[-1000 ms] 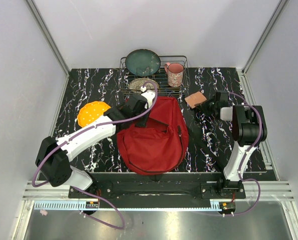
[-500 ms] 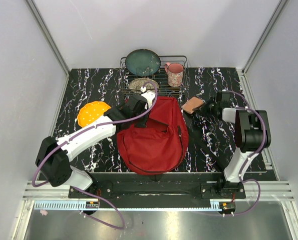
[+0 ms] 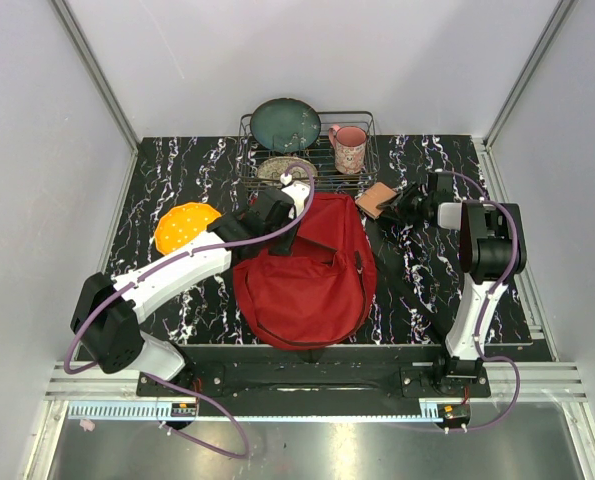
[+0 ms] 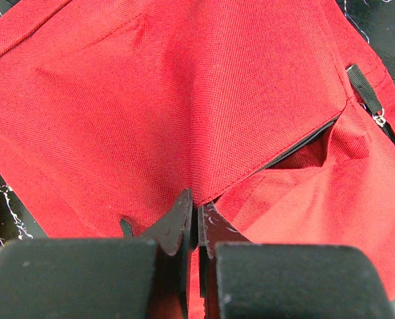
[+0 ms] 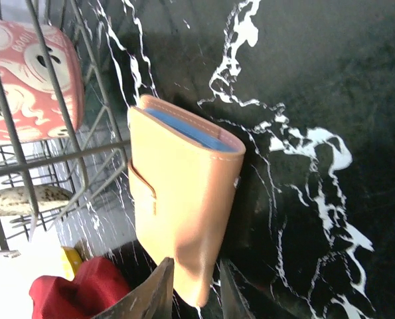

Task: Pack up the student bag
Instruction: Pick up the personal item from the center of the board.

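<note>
**Overhead view.** You will find the red bag (image 3: 307,270) lying flat at the middle of the table (image 3: 177,170), close to its near edge, with the top pointing at the far edge. The left gripper (image 3: 283,236) sits on the bag's upper left part. A wire rack (image 3: 312,160) stands at the far edge. It carries a dark green plate (image 3: 285,123), a pink mug (image 3: 349,148) and a speckled dish (image 3: 282,168). An orange disc (image 3: 185,227) lies left of the bag. A tan wallet (image 3: 380,199) sits between the bag's top right corner and the rack, with the right gripper (image 3: 397,206) just beside it.

**Left wrist view.** The left gripper (image 4: 197,212) is pinched tight on the edge of the bag's (image 4: 184,100) flap, with fabric between the fingers. The zip line gapes beside the grip and only red lining shows inside. A black zipper pull (image 4: 366,90) lies at the right.

**Right wrist view.** The wallet (image 5: 180,212) rests on the table (image 5: 316,100) with its blue inner edge facing the far side, just beside the rack (image 5: 64,113). The right gripper (image 5: 196,296) has its fingers parted. The wallet's near end sits between them, with a dark gap on one side, so you can read this as no clamp. The mug (image 5: 24,73) and the dish (image 5: 24,199) show inside the rack.
</note>
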